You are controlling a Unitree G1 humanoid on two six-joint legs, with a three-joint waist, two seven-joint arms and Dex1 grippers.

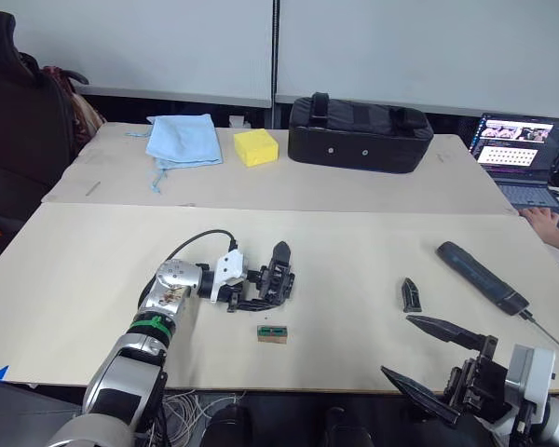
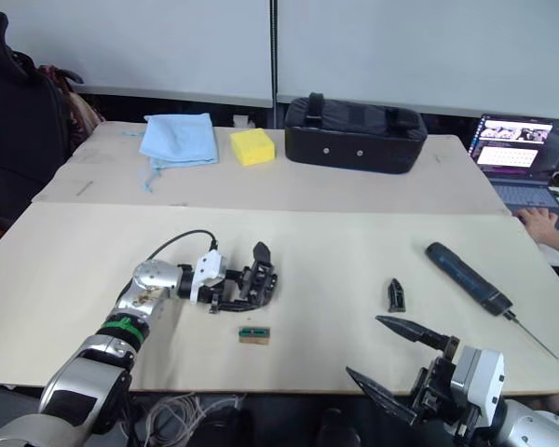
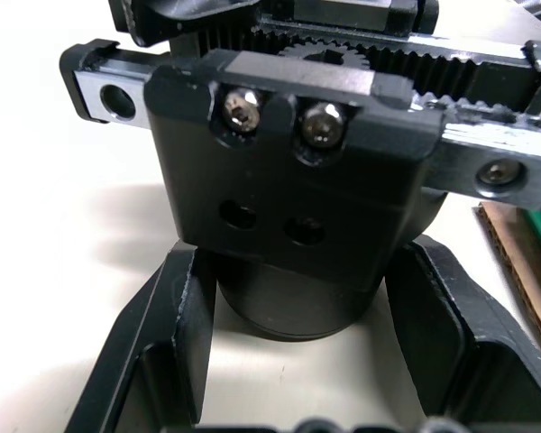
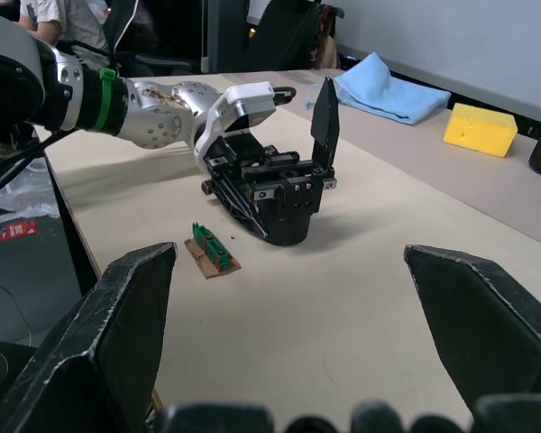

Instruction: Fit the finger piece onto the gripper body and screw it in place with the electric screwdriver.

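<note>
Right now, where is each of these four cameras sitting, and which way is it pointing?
Left eye view: on the head, facing forward and down over the table; both arms show, left claw around the gripper body.
Right eye view: its twin, same scene, with the finger piece and electric screwdriver.
Left wrist view: along the left claw, close on the gripper body.
Right wrist view: along the open right claw, towards the left arm.
All four share the gripper body.

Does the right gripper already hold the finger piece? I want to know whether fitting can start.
No. The finger piece lies on the table apart from the right gripper, whose fingers are spread with nothing between them.
</note>
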